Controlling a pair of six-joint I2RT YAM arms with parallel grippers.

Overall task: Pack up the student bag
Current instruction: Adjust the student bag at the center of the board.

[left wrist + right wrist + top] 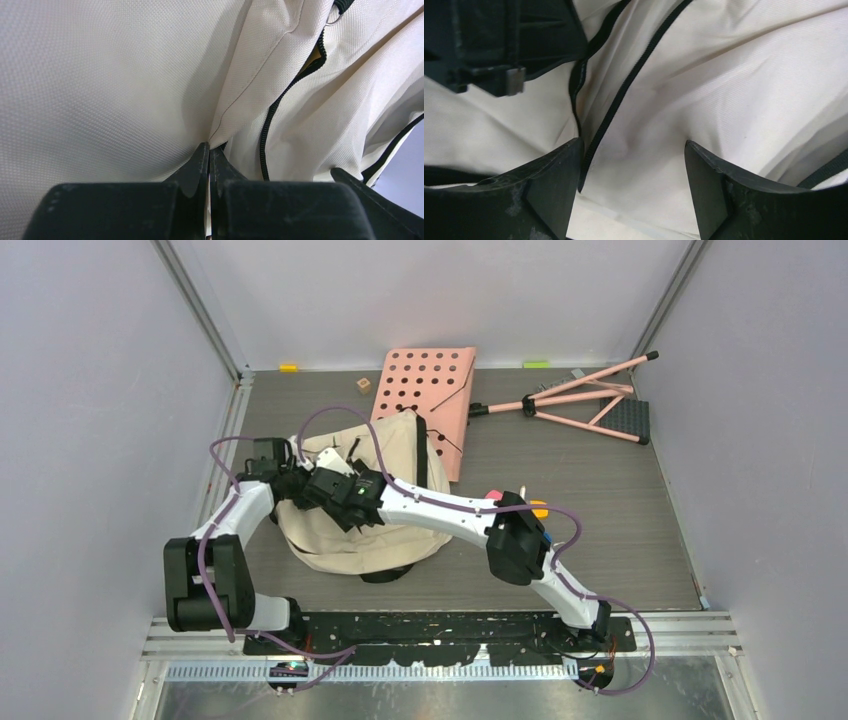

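Student bag (pixel 340 545), a large cream fabric backpack with black straps and black zipper trim, lies slumped on the grey wood-grain table (pixel 620 510), left of centre and close to the arm bases. Both arms reach over it and meet above its upper left part.

The left gripper (pixel 209 150) has its two black fingers pressed together on a fold of the cream cloth (pixel 100 75), pinching it where a stitched seam runs down to the fingertips. A black zipper line (pixel 265 145) runs down just to the right of that pinch.

The right gripper (pixel 631 145) sits just beside the left one, with its fingers spread wide. Creased cream fabric (pixel 734 90) fills the gap between them, and a black zipper strip (pixel 624 85) ends close to one fingertip. Whether the fingertips touch the cloth cannot be told. In the right wrist view the black body of the left gripper (pixel 499 45) fills the upper left corner.

Behind the student bag, a flat pink board with round holes (pixel 425 390) lies touching its far edge. A pink folding metal stand (pixel 580 400) lies on its side to the right of the board. A small wooden cube (pixel 363 385) sits just left of the board.
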